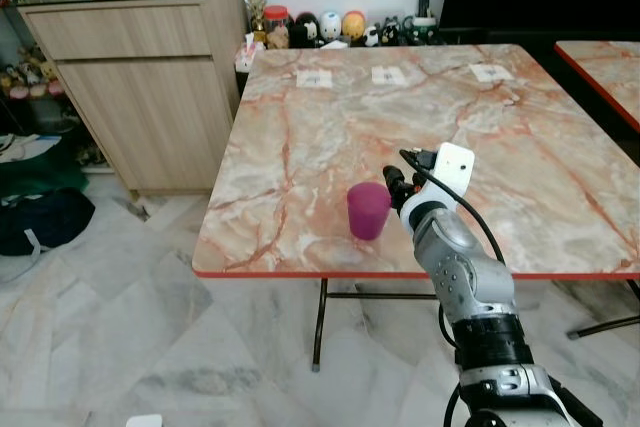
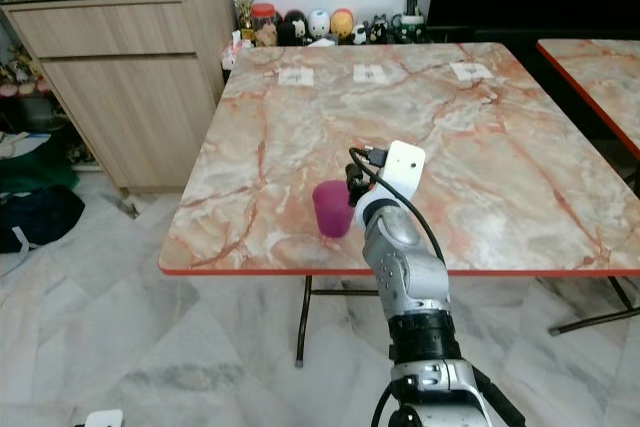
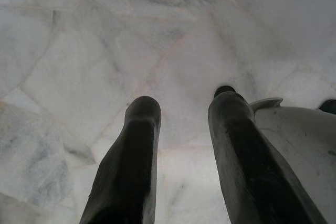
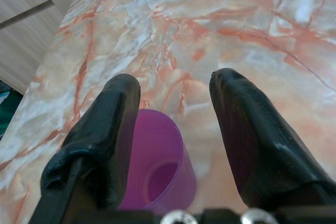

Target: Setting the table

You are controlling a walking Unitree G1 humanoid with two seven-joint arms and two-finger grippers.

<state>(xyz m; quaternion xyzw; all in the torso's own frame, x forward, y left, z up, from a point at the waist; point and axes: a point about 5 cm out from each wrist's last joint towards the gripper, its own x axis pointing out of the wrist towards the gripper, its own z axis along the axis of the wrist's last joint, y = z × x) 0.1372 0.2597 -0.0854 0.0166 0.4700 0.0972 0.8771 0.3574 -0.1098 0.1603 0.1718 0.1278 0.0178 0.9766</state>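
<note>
Beside purple plastic cup (image 4: 157, 166): right end effector (image 4: 176, 98), marble table (image 1: 330, 137).

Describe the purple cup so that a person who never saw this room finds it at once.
Start at the square marble table with orange veins and a red edge, next to the wooden cabinet. Near the table's front edge stands the purple cup, upright and open at the top. The right gripper is open beside it, and it is the table's one coloured item; the others are white paper labels at the far side.
</note>
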